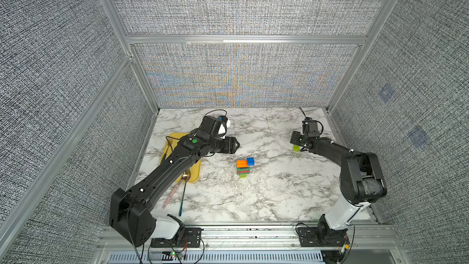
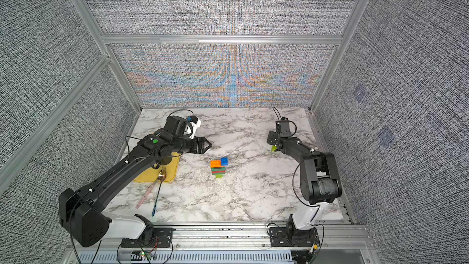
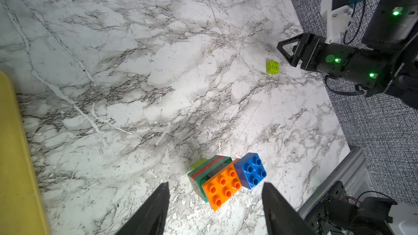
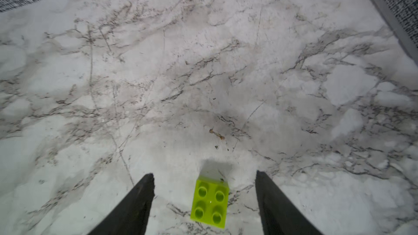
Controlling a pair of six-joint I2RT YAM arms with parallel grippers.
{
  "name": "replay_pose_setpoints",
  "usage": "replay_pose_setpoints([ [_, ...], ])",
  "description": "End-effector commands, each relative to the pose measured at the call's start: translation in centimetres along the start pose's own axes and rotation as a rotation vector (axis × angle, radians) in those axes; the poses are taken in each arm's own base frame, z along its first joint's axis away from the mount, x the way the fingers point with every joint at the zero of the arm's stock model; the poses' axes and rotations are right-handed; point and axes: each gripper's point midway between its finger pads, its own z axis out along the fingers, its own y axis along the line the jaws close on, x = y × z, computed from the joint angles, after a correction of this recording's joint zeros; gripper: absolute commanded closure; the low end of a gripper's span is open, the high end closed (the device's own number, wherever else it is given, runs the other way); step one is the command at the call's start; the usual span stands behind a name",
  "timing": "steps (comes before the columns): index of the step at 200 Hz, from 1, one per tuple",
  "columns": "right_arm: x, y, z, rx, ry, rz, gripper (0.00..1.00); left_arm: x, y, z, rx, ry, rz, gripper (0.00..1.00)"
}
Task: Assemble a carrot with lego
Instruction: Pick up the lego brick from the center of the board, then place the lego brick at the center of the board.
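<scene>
Standing mid-table, the stacked multicoloured brick carrot (image 1: pixel 243 167) is seen with its lime tip at the bottom. A loose lime square brick (image 4: pixel 210 202) sits untouched between the gaping right gripper (image 4: pixel 204 191). The left gripper (image 3: pixel 214 196) is spread, empty. Cutlery rests on the yellow plastic tray (image 2: pixel 171 171).

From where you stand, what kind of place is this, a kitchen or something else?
Probably a robot test cell, not a kitchen: grey fabric panels in aluminium framing wall in a marble-patterned table, two arms are bolted to its front edge, and toy bricks sit on it.

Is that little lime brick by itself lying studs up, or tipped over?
Studs up. The lime brick sits flat on the marble table, four studs facing upward.
</scene>
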Motion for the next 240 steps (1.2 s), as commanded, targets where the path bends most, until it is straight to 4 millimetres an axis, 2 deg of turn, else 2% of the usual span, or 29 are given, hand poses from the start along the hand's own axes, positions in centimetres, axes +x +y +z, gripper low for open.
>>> replay_pose_setpoints([
  [1, 0.6, -0.8, 0.9, 0.048, 0.033, 0.03, 0.29, 0.0, -0.2, 0.1, 0.014, -0.002, 0.02, 0.32],
  [43, 3.0, -0.8, 2.7, 0.024, 0.125, 0.05, 0.37, 0.2, 0.0, 0.7, 0.014, 0.015, 0.022, 0.31],
  [89, 5.1, -0.7, 2.9, 0.002, 0.183, 0.047, 0.42, 0.2, 0.0, 1.0, 0.016, 0.021, 0.025, 0.32],
  [138, 6.4, -0.3, 2.0, -0.02, 0.214, 0.02, 0.68, 0.4, 0.1, 1.0, 0.007, 0.027, 0.03, 0.31],
  [156, 6.5, 0.6, 0.0, -0.062, 0.187, 0.008, 0.71, 0.4, 0.7, 0.2, -0.032, 0.019, 0.059, 0.31],
  [167, 6.5, 1.7, -2.1, -0.111, 0.154, -0.005, 0.71, 0.5, 1.4, -0.4, -0.073, 0.003, 0.083, 0.31],
  [187, 7.9, 4.5, -6.2, -0.198, 0.113, -0.087, 0.71, 0.6, 2.0, -1.5, -0.109, -0.036, 0.14, 0.3],
  [190, 9.2, 4.6, -6.6, -0.207, 0.13, -0.11, 0.71, 0.9, 2.1, -1.5, -0.108, -0.035, 0.152, 0.29],
  [203, 11.6, 6.7, -9.2, -0.277, 0.121, -0.192, 0.72, 1.6, 1.6, -2.0, -0.072, -0.032, 0.222, 0.28],
  [216, 14.6, 9.6, -12.0, -0.396, 0.115, -0.282, 0.72, 2.5, 1.4, -2.5, -0.047, -0.034, 0.278, 0.28],
  [240, 19.4, 12.6, -15.5, -0.546, 0.111, -0.413, 0.72, 3.4, 1.8, -3.5, -0.058, -0.04, 0.32, 0.28],
])
